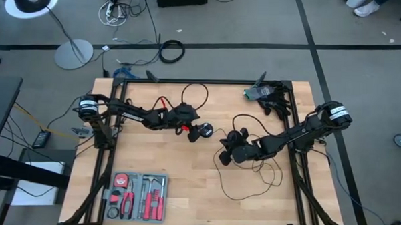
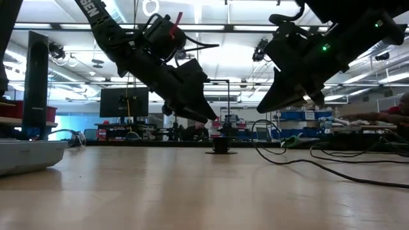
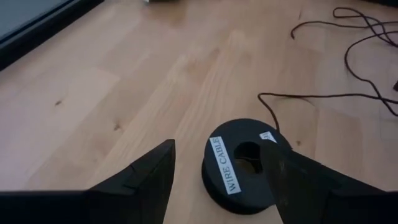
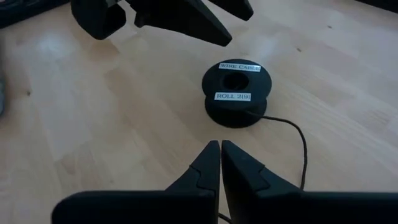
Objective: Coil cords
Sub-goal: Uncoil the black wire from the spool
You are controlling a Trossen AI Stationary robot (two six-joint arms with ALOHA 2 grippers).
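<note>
Sitting near the middle of the wooden counter [image 1: 185, 172] is a small round black spool [image 4: 238, 92]. It has two white stickers on top. One says "WIRE CABLE" and the other says "ROLL 2". A long thin black cord [image 1: 252, 174] comes out from the spool and lies in loose loops on the counter, mostly under the right arm.

The left tool [image 3: 217, 180] hangs just over the spool with its two fingers apart, one on each side of it. It is not gripping anything.

The right tool [image 4: 219, 163] is near the spool, pointing at it, with its fingers pressed together and nothing between them.

A grey tray [image 1: 136, 197] sits near one corner of the counter, on the left arm's side. It holds hand tools with red handles and a tape measure.
</note>
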